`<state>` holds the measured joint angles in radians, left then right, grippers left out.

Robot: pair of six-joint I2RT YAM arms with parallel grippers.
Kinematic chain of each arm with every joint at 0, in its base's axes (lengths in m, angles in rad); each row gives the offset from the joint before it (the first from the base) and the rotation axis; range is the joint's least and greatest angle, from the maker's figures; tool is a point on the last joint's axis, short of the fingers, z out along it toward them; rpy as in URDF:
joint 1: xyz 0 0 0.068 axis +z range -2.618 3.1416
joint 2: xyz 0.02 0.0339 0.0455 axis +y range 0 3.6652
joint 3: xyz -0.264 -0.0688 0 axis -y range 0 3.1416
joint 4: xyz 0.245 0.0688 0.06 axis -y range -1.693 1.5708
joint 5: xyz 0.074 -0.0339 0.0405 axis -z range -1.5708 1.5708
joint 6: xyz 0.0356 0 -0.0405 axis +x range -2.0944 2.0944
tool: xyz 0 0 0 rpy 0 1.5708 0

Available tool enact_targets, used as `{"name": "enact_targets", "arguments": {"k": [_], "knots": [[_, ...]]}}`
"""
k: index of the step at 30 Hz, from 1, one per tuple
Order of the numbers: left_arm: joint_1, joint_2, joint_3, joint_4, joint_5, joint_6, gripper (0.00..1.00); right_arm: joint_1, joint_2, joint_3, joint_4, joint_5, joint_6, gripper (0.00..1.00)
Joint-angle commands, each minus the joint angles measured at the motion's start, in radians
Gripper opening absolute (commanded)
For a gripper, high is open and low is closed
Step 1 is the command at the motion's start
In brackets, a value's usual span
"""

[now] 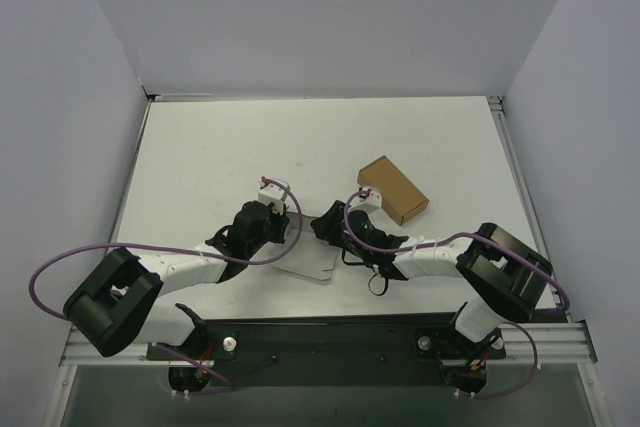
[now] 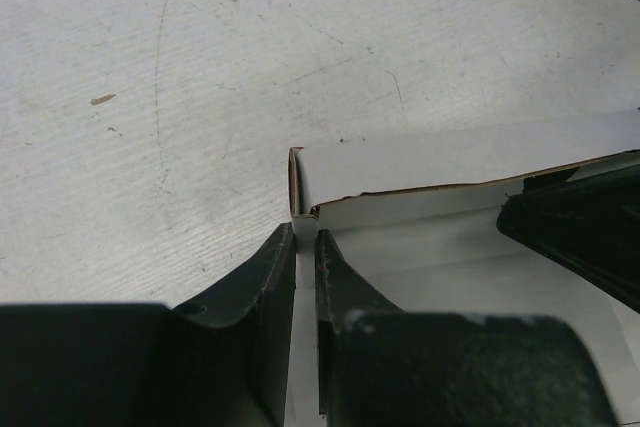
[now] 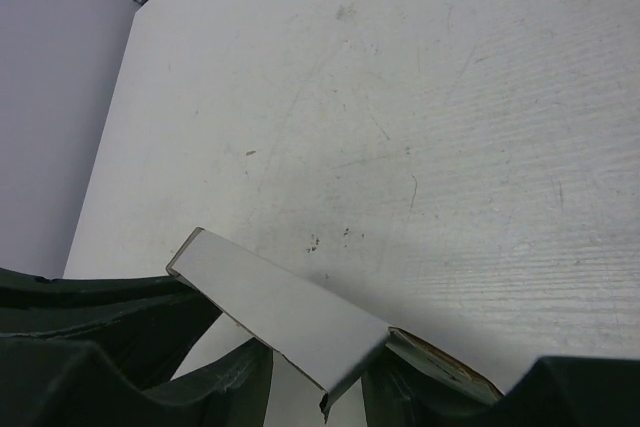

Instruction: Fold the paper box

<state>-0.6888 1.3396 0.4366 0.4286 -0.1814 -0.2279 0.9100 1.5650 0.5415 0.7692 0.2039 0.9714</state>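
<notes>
Left wrist view: an edge of the paper box (image 2: 450,162) is pinched by the left gripper (image 2: 303,242). 1 panel is folded up and is straddled by the right gripper (image 3: 320,372); whether it is held cannot be told. The sheet is placed nearer than, and left of, the brown box (image 1: 393,188), not touching it. Most folds are judged undone.

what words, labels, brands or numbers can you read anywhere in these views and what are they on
No readable text in any view.
paper box: plain white-grey card, no print on the faces that show.
brown box: plain brown card, no label or logo visible from above.
table: only scuffs and dark specks, no writing.
</notes>
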Motion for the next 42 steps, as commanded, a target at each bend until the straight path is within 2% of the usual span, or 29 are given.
{"name": "enact_targets", "arguments": {"k": [1, 10, 17, 21, 25, 29, 31, 34, 35, 37, 38, 39, 41, 42], "knots": [[-0.009, 0.015, 0.025, -0.017, 0.030, -0.004, 0.11, 0.003, -0.025, 0.038, 0.035, 0.011, 0.015, 0.41], [-0.009, 0.006, 0.024, -0.022, 0.020, 0.004, 0.11, 0.004, -0.183, -0.064, -0.163, 0.094, -0.016, 0.50], [-0.009, -0.005, 0.025, -0.034, 0.014, 0.006, 0.11, 0.010, -0.344, -0.077, -0.393, 0.095, -0.129, 0.54], [-0.009, -0.013, 0.024, -0.037, 0.017, 0.006, 0.11, -0.002, -0.424, -0.117, -0.438, 0.098, -0.158, 0.58], [-0.009, -0.016, 0.022, -0.036, 0.028, 0.004, 0.12, -0.039, -0.389, -0.118, -0.412, -0.015, -0.250, 0.61], [-0.009, -0.022, 0.016, -0.028, 0.051, 0.006, 0.11, -0.086, -0.287, -0.065, -0.401, -0.119, -0.319, 0.62], [-0.009, -0.029, 0.011, -0.021, 0.068, 0.012, 0.12, -0.115, -0.247, -0.060, -0.345, -0.177, -0.339, 0.62], [-0.009, -0.046, -0.004, -0.002, 0.092, 0.021, 0.11, -0.135, -0.215, -0.060, -0.257, -0.263, -0.384, 0.56], [-0.009, -0.049, -0.006, 0.008, 0.098, 0.021, 0.12, -0.135, -0.212, -0.060, -0.243, -0.276, -0.396, 0.46], [-0.008, -0.057, -0.013, 0.015, 0.114, 0.019, 0.12, -0.135, -0.217, -0.061, -0.216, -0.310, -0.402, 0.34], [-0.008, -0.059, -0.013, 0.016, 0.117, 0.016, 0.12, -0.137, -0.223, -0.063, -0.212, -0.314, -0.408, 0.23], [-0.003, -0.063, -0.016, 0.018, 0.123, 0.015, 0.13, -0.135, -0.227, -0.069, -0.209, -0.322, -0.407, 0.17], [0.015, -0.072, -0.027, 0.036, 0.181, -0.008, 0.26, -0.137, -0.243, -0.078, -0.206, -0.363, -0.407, 0.06], [0.058, -0.089, -0.035, 0.051, 0.228, -0.023, 0.35, -0.135, -0.249, -0.089, -0.206, -0.379, -0.408, 0.04]]}}
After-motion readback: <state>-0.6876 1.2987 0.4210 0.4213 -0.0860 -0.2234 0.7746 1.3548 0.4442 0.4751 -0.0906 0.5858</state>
